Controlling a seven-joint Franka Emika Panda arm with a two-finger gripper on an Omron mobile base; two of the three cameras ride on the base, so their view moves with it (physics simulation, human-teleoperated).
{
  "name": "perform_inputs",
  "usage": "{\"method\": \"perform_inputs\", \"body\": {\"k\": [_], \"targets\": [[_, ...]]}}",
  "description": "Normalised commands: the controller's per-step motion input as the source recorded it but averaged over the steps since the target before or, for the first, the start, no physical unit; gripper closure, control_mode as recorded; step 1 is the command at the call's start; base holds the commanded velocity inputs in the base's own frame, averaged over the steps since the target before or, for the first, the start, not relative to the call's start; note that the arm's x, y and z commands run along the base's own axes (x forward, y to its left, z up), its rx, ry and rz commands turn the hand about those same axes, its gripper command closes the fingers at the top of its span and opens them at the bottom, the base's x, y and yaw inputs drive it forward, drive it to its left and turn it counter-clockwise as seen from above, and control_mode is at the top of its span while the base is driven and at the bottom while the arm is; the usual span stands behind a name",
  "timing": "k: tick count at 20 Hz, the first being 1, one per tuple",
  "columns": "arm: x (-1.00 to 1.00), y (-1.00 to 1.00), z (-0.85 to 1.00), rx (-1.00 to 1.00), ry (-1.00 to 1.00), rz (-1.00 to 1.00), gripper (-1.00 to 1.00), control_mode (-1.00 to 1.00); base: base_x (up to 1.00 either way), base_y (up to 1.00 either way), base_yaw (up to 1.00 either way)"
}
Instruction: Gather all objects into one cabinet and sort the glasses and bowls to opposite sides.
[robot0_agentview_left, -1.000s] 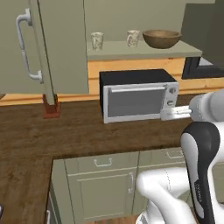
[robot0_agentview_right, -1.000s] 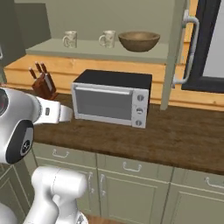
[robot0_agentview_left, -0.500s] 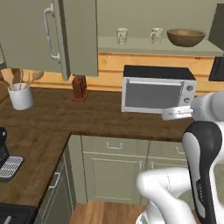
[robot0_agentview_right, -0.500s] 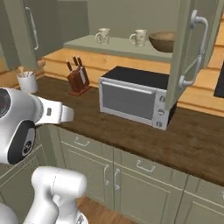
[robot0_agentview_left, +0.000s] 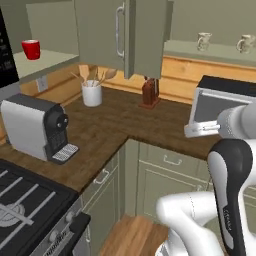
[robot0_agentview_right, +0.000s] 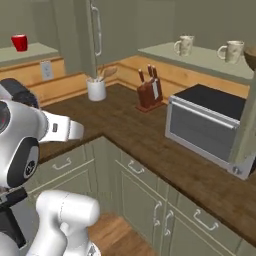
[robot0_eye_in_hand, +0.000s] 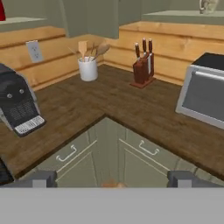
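The open cabinet shelf (robot0_agentview_right: 30, 52) up on my left holds the red cup (robot0_agentview_right: 19, 42) — upright, mouth up, well above and left of my gripper (robot0_eye_in_hand: 111, 178). My fingers stand spread, holding nothing. The two mugs (robot0_agentview_right: 184, 45) sit on the right-hand shelf, handles pointing left.

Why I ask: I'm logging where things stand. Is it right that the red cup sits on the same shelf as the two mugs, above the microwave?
Not quite. The two mugs do sit on the shelf above the microwave, but the red cup stands alone on a separate shelf far to the left, past the cabinet door. The right base view shows it.
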Motion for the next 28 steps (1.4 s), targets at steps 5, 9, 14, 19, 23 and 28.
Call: {"method": "perform_inputs", "body": {"k": [5, 9, 14, 19, 23, 28], "targets": [[0.00, 0.00, 0.00, 0.00, 0.00, 0.00, -1.00, 1.00, 0.00, 0.08, 0.57], [0.00, 0.00, 0.00, 0.00, 0.00, 0.00, -1.00, 1.00, 0.00, 0.63, 0.42], [0.00, 0.00, 0.00, 0.00, 0.00, 0.00, -1.00, 1.00, 0.01, 0.43, 0.38], [0.00, 0.00, 0.00, 0.00, 0.00, 0.00, -1.00, 1.00, 0.05, 0.29, 0.39], [0.00, 0.00, 0.00, 0.00, 0.00, 0.00, -1.00, 1.00, 0.08, 0.02, 0.42], [0.00, 0.00, 0.00, 0.00, 0.00, 0.00, -1.00, 1.00, 0.13, 0.03, 0.36]]}}
